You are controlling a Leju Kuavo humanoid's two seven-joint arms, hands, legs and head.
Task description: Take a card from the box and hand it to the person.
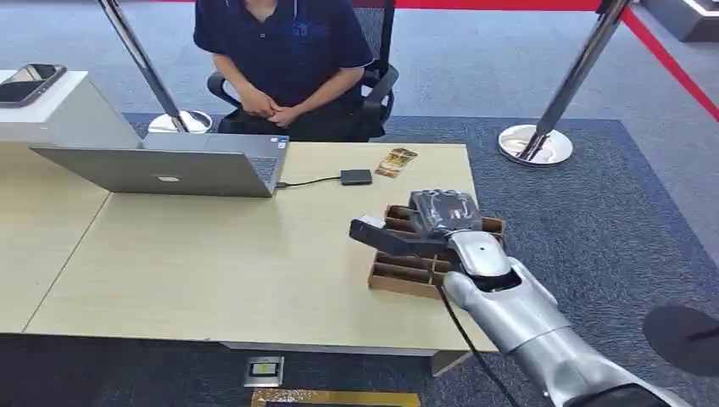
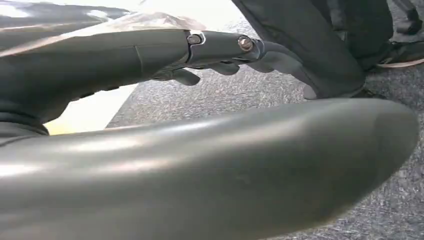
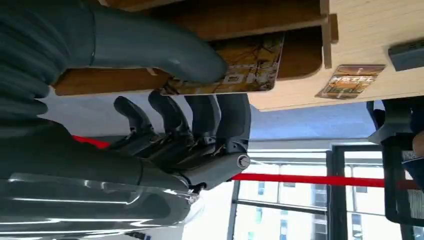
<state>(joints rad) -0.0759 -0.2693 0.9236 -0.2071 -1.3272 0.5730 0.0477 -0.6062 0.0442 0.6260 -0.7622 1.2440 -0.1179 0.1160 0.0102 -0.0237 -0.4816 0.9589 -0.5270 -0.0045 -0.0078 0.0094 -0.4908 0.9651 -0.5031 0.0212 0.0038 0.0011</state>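
Observation:
A brown wooden box (image 1: 398,275) with slots stands near the table's right edge. My right hand (image 1: 437,216) hovers over it. In the right wrist view the thumb (image 3: 165,47) presses on a brown patterned card (image 3: 250,67) that sticks out of the box (image 3: 225,17), and the dark fingers (image 3: 200,117) lie against the card's other face. Another card (image 1: 396,161) printed "HOTEL" lies flat on the table beyond the box, also seen as the loose card (image 3: 350,81). The person (image 1: 284,51) sits across the table with hands folded. My left hand (image 2: 225,50) hangs beside my body, holding nothing.
A grey laptop (image 1: 169,165) stands at the table's far left, cabled to a small black device (image 1: 356,177) beside the loose card. A phone (image 1: 30,82) rests on a white stand at the left. Chrome stanchion posts (image 1: 534,140) with a red belt stand behind the table.

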